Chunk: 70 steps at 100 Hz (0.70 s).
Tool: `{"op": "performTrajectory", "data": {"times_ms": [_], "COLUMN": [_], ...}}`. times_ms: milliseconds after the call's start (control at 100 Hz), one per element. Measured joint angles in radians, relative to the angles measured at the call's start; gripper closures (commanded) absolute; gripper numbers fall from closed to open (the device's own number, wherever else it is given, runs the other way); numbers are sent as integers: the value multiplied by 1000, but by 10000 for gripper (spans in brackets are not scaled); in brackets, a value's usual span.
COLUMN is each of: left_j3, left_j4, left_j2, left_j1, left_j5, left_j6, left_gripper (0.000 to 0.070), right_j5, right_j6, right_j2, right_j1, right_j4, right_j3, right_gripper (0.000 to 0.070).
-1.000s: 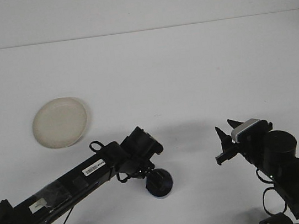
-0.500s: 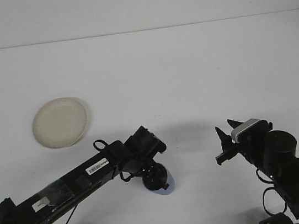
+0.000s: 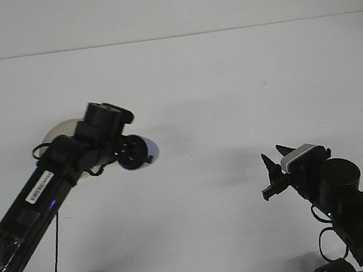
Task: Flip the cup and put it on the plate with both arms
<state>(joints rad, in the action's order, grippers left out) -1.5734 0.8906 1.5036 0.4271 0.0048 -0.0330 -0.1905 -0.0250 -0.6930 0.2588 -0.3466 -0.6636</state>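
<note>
A pale blue cup (image 3: 142, 151) with a dark inside hangs tilted above the table, its mouth facing up. My left gripper (image 3: 129, 151) is shut on it. Behind the left arm lies the cream plate (image 3: 59, 130), mostly hidden by the wrist; the cup is just to its right and raised off the table. My right gripper (image 3: 274, 162) stands open at the lower right, its fingers pointing up and left with nothing between them.
The white table (image 3: 229, 89) stretches to a back edge against a pale wall. The left arm's shadow falls on the table between the two arms.
My left gripper has lifted the cup from the table near the front and swung it up and left, next to the plate. The right arm has not moved.
</note>
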Motion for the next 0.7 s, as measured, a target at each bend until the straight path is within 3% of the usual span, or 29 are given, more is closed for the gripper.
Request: {"op": "performTrajectory", "data": {"times_ms": [320,700], "left_j3": [-1,-1], "left_j4": [6,-28], "left_j2": [64,254], "left_j1": [-413,-575], "left_j5": [0,0], "left_j6": [-29,-37], "left_gripper": [686,686], "right_j5": [0,0], "right_j6": [0,0], "right_j2": [0,0], "right_j1": [0,0], "right_j4": [0,0], "right_j3": [0,0], "right_gripper": [421,421]}}
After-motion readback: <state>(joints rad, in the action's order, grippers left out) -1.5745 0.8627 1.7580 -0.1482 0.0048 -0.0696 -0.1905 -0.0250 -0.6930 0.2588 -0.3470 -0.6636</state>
